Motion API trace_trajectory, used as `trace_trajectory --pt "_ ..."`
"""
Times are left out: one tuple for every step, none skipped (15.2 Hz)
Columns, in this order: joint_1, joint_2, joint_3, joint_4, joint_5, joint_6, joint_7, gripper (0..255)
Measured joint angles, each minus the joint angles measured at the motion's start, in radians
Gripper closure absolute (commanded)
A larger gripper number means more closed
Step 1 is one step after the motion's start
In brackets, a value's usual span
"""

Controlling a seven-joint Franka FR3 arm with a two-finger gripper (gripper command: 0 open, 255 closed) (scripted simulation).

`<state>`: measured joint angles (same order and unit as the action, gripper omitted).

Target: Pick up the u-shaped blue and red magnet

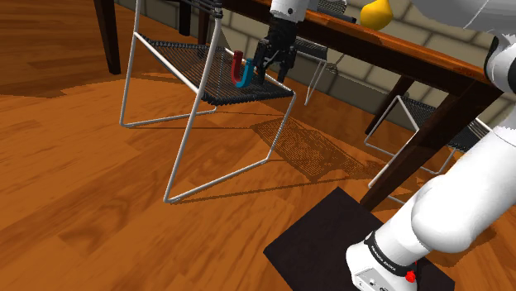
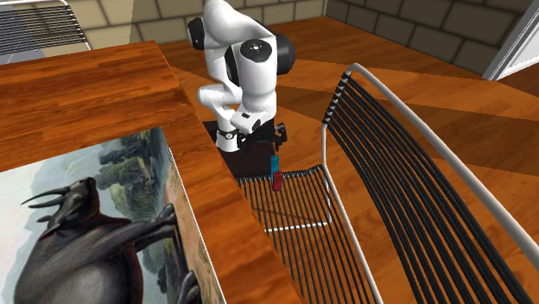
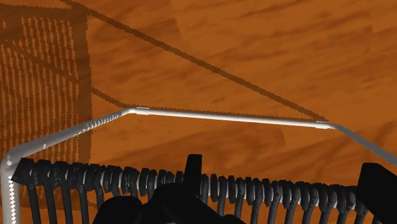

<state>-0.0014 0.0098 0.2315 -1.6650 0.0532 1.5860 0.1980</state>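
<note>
On the wire chair seat (image 1: pixel 178 56), the magnet (image 1: pixel 240 70) stands just beside the hand (image 1: pixel 274 73), its fingers (image 3: pixel 380 186) spread apart, holding nothing.

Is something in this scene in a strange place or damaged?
Only the red and blue magnet: it sits on the wire chair seat, an unusual place for it. Nothing looks damaged or spilled.

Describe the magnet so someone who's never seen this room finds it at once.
Find the wooden table; beside it stands a chair with a pale metal frame and a black wire seat. On that seat, next to the black gripper, sits the magnet: a small U, part red and part blue, the only coloured thing there.
</note>
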Motion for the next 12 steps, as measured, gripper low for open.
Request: trace_trajectory --pt "0.005 0.037 0.004 0.055 -0.009 -0.018 0.018 0" --pt "0.010 0.075 0.008 0.103 -0.018 -0.029 0.035 0" --pt "0.018 0.129 0.012 0.173 -0.032 -0.045 0.054 0" --pt "0.028 0.184 0.015 0.245 -0.046 -0.064 0.073 0" --pt "0.036 0.245 0.016 0.338 -0.061 -0.098 0.086 0" --pt "0.045 0.289 0.016 0.398 -0.071 -0.113 0.098 0" --pt "0.054 0.327 0.016 0.457 -0.080 -0.135 0.109 0" --pt "0.058 0.350 0.015 0.484 -0.086 -0.141 0.113 0" --pt "0.059 0.359 0.014 0.487 -0.088 -0.134 0.115 0" --pt "0.057 0.358 0.013 0.473 -0.087 -0.122 0.114 0" --pt "0.057 0.359 0.013 0.463 -0.088 -0.111 0.114 0" --pt "0.056 0.357 0.013 0.447 -0.087 -0.096 0.114 0"
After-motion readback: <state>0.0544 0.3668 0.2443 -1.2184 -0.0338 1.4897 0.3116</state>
